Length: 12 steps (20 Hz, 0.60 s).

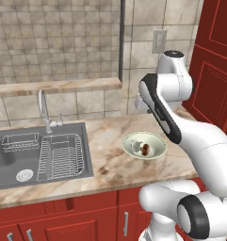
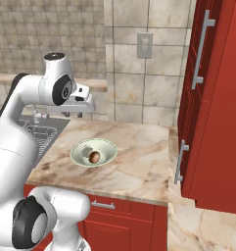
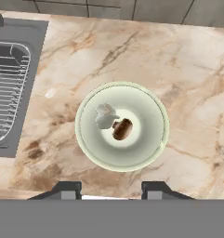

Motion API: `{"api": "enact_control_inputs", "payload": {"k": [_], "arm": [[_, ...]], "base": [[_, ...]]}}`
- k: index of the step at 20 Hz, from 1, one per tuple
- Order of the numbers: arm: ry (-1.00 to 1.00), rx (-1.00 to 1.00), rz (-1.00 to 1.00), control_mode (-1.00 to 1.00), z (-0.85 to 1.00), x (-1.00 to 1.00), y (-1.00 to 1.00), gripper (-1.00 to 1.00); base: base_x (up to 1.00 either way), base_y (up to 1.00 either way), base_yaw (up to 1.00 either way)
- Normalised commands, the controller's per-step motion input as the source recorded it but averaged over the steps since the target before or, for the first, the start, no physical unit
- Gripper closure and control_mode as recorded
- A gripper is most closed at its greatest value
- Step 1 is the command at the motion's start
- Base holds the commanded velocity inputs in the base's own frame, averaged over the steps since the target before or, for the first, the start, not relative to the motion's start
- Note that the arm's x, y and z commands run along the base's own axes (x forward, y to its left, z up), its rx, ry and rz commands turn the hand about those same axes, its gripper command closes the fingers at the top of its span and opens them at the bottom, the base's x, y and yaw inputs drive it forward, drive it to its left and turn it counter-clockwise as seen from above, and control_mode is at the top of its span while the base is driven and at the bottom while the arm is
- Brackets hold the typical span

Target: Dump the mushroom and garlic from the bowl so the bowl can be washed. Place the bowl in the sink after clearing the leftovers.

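A pale cream bowl (image 3: 122, 126) sits centre frame in the hand view, on a marble counter (image 3: 192, 69). Inside it, touching, are an off-white garlic (image 3: 104, 115) at upper left of the bowl's middle and a brown mushroom (image 3: 122, 129) just below-right of it. The gripper (image 3: 110, 189) hangs above the bowl, w/ its two dark fingertips (image 3: 68, 189) at the bottom edge, spread wide and holding nothing. The dark grey sink (image 3: 16, 83) w/ its wire rack (image 3: 6, 88) is at the left edge of that view, apart from the bowl. In the left base view the bowl (image 1: 144, 145) is at centre right, sink (image 1: 39, 155) at lower left, and chrome tap (image 1: 44, 110) behind it. Red cabinets (image 2: 212, 108) fill the right side of the right base view.
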Motion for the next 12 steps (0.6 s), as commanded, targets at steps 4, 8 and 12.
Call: {"api": "enact_control_inputs", "payload": {"k": [4,8,12], "arm": [[0.03,0.0,-0.06,-1.0,-0.06,-0.17,-0.15,-1.0],[0.08,0.0,-0.21,-1.0,-0.38,-0.31,-0.44,-1.0],[0.19,0.07,-0.38,-1.0,-0.78,-0.3,-1.0,-1.0]], "base": [[0.0,0.0,0.0],[0.0,0.0,0.0],[0.0,0.0,0.0]]}}
